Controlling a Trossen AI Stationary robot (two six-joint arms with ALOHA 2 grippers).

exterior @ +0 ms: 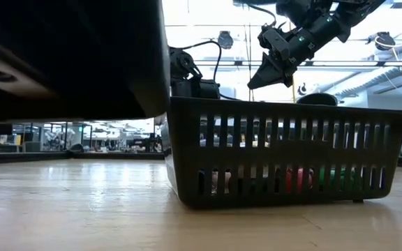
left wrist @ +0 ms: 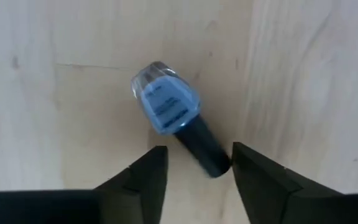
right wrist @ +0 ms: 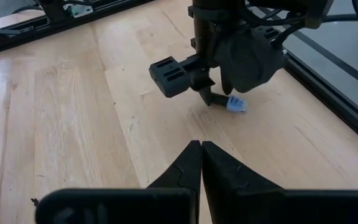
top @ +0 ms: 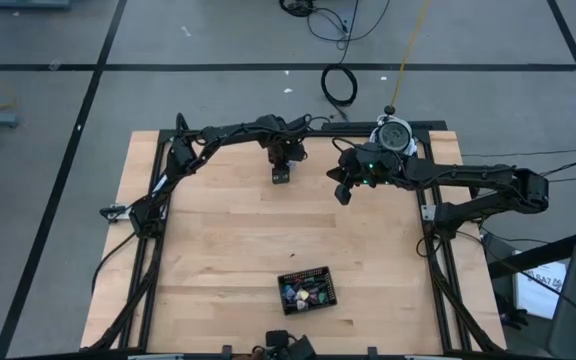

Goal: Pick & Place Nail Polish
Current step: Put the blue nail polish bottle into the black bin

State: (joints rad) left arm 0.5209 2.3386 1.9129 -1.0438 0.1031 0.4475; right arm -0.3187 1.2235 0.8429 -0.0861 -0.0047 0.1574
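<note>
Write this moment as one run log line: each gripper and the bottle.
left gripper: open, fingers astride cap of blue nail polish bottle lying on table | right gripper: shut, raised, empty | basket: holds other bottles

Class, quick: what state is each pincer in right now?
Left pincer: open, straddling the dark cap of the blue nail polish bottle lying on the table.
Right pincer: closed, empty.

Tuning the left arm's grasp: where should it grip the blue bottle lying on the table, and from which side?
Grip the dark cap, coming straight down. The blue bottle lies on its side on the table, and the left gripper is open above it with its fingers either side of the cap, which looks narrower than the glass body, so probably the easier fit.
</note>
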